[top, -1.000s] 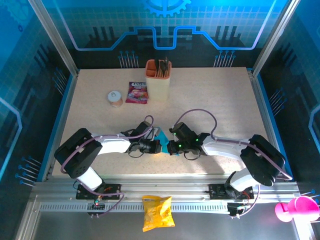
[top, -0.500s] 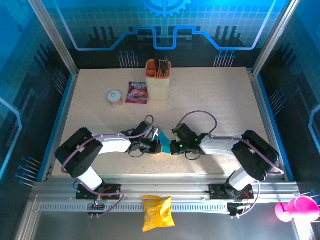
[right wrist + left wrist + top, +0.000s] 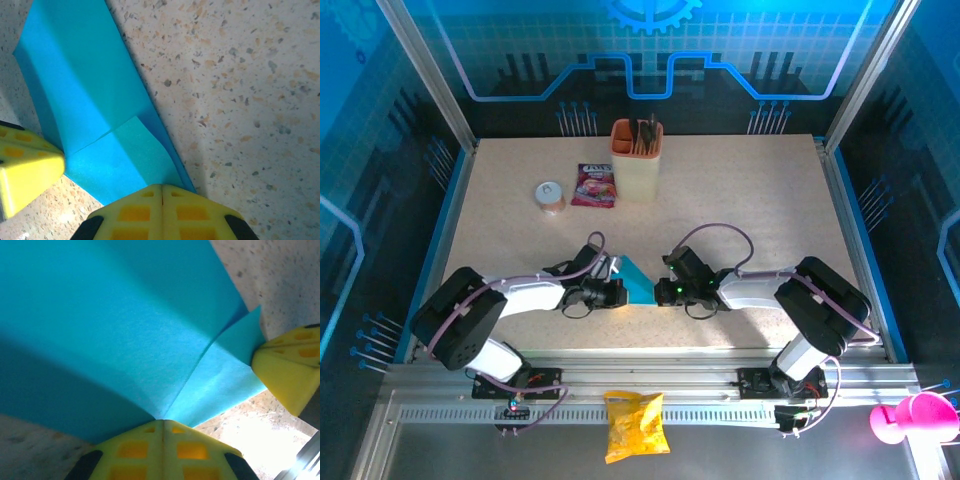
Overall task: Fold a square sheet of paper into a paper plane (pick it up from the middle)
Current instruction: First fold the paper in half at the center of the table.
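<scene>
Both elbows swung left since a second ago; blue sheet [image 3: 638,280] shows more, as pointed wedge. Sheet's near edge hidden under left gripper [image 3: 619,293] and right gripper [image 3: 661,292]; fingertips hard to make out from above. Left wrist view: sheet cut off at top and left. Both pincers fully closed, each nipping sheet's edge, well nearer than beige cup [image 3: 636,162]. Count: one sheet, two grippers, one cup, one pink-purple packet [image 3: 594,185] just left of cup, one yellow snack bag [image 3: 634,425] far nearer than cup.
</scene>
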Controlling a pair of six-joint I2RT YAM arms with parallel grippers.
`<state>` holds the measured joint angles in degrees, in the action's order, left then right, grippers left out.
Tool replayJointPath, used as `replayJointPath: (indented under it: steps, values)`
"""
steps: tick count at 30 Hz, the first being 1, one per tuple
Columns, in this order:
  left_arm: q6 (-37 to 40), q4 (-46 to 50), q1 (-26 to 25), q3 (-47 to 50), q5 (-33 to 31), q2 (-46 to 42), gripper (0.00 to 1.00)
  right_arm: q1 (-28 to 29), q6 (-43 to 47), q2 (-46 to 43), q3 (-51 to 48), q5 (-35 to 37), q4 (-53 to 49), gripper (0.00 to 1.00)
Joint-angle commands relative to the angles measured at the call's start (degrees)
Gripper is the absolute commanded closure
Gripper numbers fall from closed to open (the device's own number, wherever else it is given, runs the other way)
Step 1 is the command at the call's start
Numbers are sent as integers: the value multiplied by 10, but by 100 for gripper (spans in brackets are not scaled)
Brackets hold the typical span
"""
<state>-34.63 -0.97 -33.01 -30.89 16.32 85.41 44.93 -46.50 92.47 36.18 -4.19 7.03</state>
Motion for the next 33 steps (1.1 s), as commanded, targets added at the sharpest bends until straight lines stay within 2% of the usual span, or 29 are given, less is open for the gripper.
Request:
replayJointPath:
  steps: [1,7,12,18,21,28,33]
  values:
    - [-17,58,30,28,-31,-15,100,-4,-21,44,-39,38,-96,100]
    - [-61,62,70,59,-40,-74,100,-4,-37,41,-55,30,-82,100]
    - [-113,39,68,65,13,-129,100,-1,-66,33,-74,8,-53,100]
    - [-165,25,55,64,34,-171,88,20,-136,0,-103,-24,16,100]
    - [-180,33,45,58,29,-185,85,27,-147,-35,-96,-24,18,100]
    - [-239,38,4,67,-15,-214,71,29,-84,-77,-23,-2,-59,100]
    - [-282,40,-14,85,-46,-228,63,22,-43,-53,2,-20,-45,100]
